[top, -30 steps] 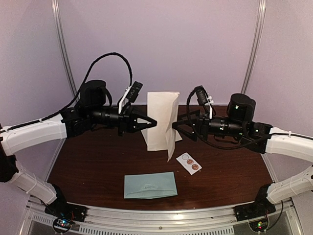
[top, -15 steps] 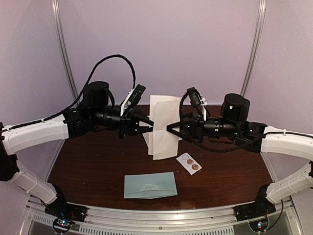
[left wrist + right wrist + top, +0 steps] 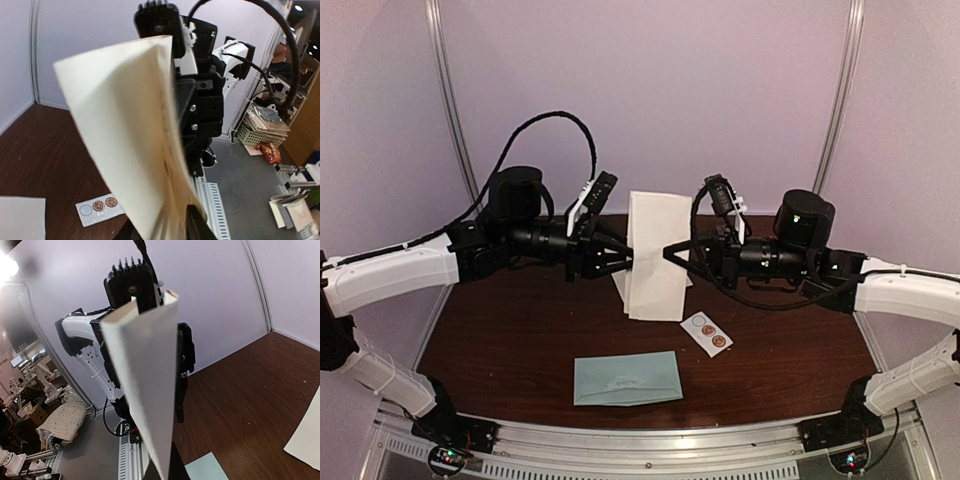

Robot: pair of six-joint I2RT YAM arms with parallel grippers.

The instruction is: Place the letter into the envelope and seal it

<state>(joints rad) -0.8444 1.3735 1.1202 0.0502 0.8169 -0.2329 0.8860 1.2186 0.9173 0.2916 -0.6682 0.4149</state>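
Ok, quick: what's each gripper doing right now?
Left gripper: at the letter, but its grip cannot be told.
Right gripper: closed on the letter.

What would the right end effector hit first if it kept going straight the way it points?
The right end effector is shut on the folded cream paper letter; just beyond that sheet the left end effector faces it, so that likely comes first, though depth is unclear.
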